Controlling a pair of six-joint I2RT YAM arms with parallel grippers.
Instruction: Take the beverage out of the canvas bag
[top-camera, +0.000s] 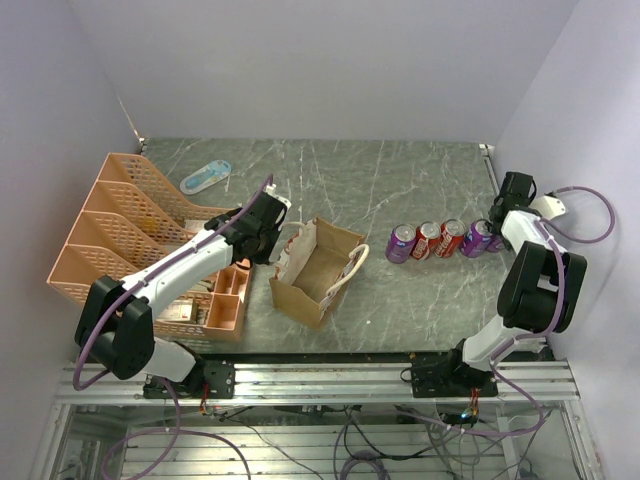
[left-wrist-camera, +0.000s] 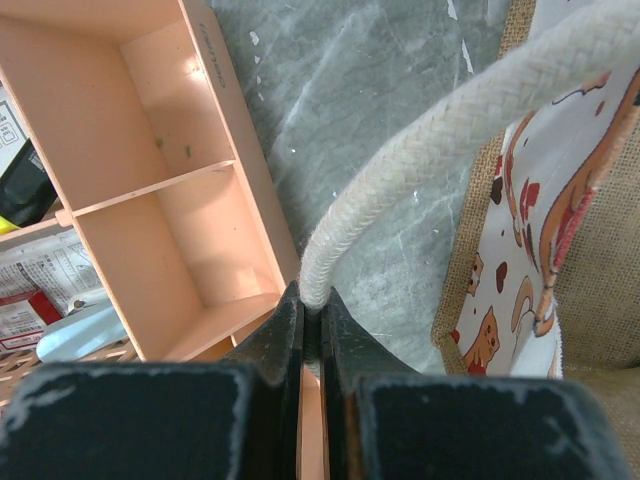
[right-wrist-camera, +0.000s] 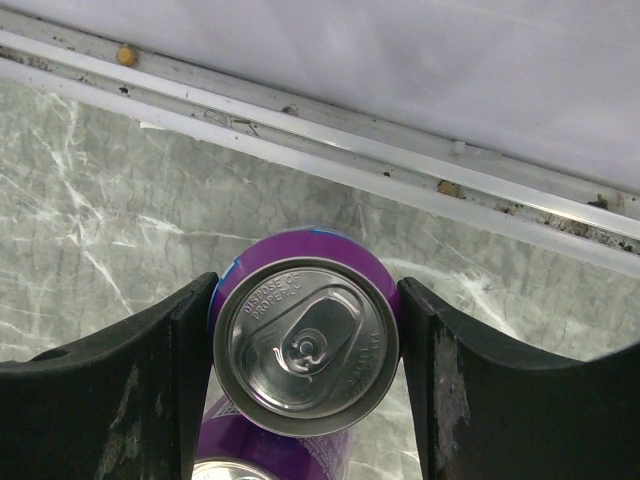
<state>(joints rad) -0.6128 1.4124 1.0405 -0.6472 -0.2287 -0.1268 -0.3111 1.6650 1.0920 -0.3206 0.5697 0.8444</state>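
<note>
now the right gripper (right-wrist-camera: 307, 292) hugs a purple can (right-wrist-camera: 305, 345), its two black fingers pressed against the can's round sides. in the top view that can stands at the far right of the frame, out of the canvas bag (top-camera: 295, 300), at the end of a row of other cans (top-camera: 428, 240) on the table (top-camera: 400, 190). the bag sits in the middle of that frame, well apart from the cans. its inside looks bare from above.

the left gripper (left-wrist-camera: 312, 310) is pressed together on a rope handle (left-wrist-camera: 420, 170) of the bag, pinching it at the bottom middle of the left wrist view. an orange tray (left-wrist-camera: 130, 110) fills the left of that view.

so the step looks like setting the drink down, and the job seems almost done. the next move probably calls for the right fingers to spread slowly, so the can does not tip into its neighbour, and then to lift away.

the can is smooth, shiny metal with a silver top and a pull tab. the rope is thick, cream and braided. the bag is rough brown cloth, boxy, with a white side (left-wrist-camera: 540, 200) dotted with red shapes. the tray is hard plastic with square boxes. the table looks like grey-green stone with white streaks.
</note>
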